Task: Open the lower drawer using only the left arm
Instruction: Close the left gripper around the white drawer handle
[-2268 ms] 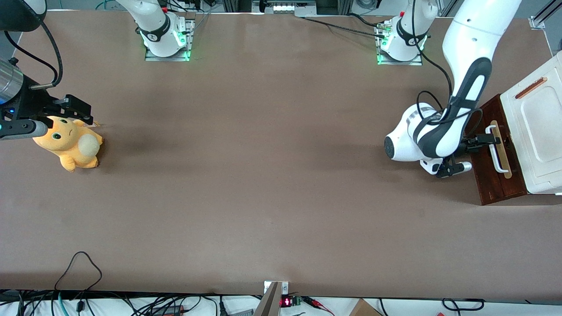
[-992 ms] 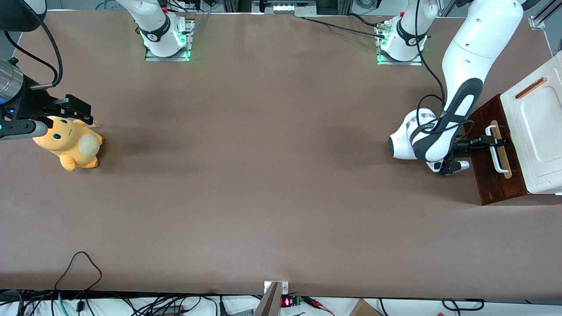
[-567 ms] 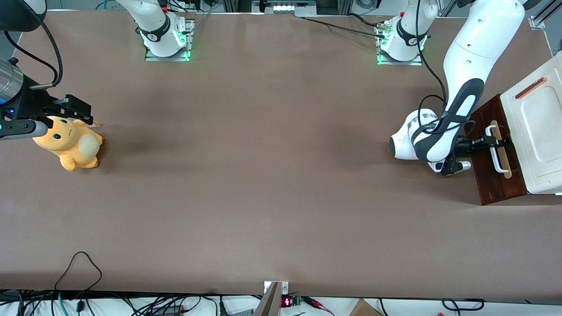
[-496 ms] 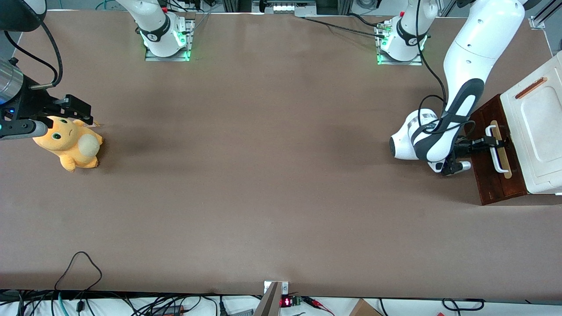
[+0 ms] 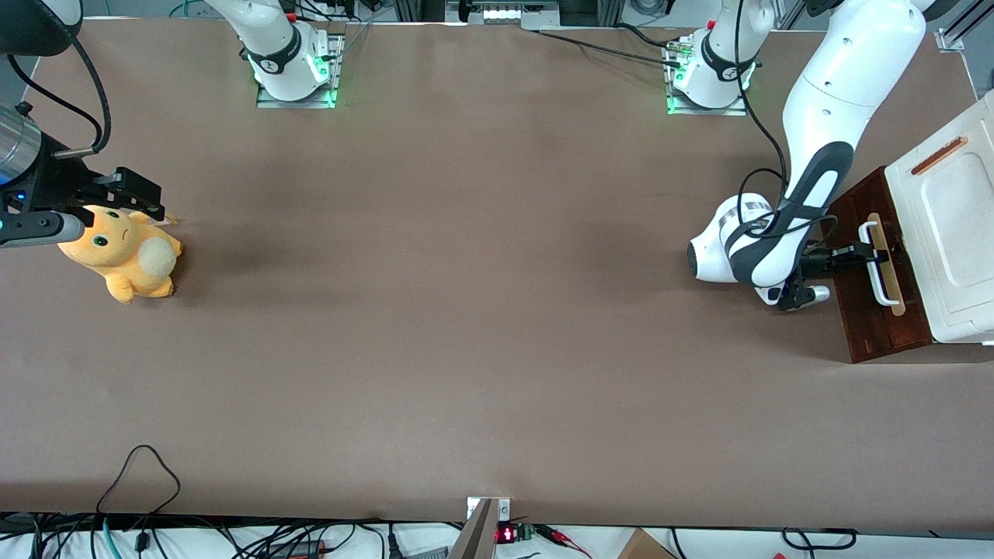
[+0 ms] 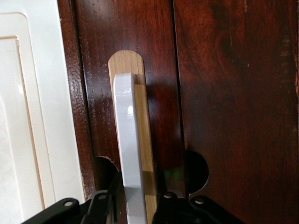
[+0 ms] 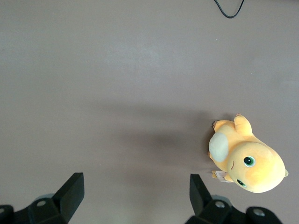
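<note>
The large glossy white left arm with dark grey joint sections point(image 5: 808, 155) reaches down at the working arm's end of the brown worktop point(image 5: 466, 310), its small black two-finger pincer point(image 5: 868, 251) set at the white bar handle point(image 5: 876, 264) of the lower drawer with the dark red-brown wooden front point(image 5: 874, 303); in the wrist view the pincer point(image 6: 132, 205) straddles the handle point(image 6: 127, 140), one black finger point(image 6: 100, 207) on each side of the bar where it lies along the pale wood strip point(image 6: 147, 154), the pads still closing toward it, so the pincer is not yet clenched on the handle; the drawer front point(image 6: 233, 93) fills that view, with the white moulded cabinet top point(image 6: 28, 116) beside it; in the front view the cabinet top point(image 5: 951, 225) carries a narrow orange slot point(image 5: 939, 155); the drawer front shows just at the edge of the cabinet top, toward the middle of the worktop; toward the parked arm's end lies a yellow-orange plush toy with a cream belly point(image 5: 124, 256), well apart from the drawer.
</note>
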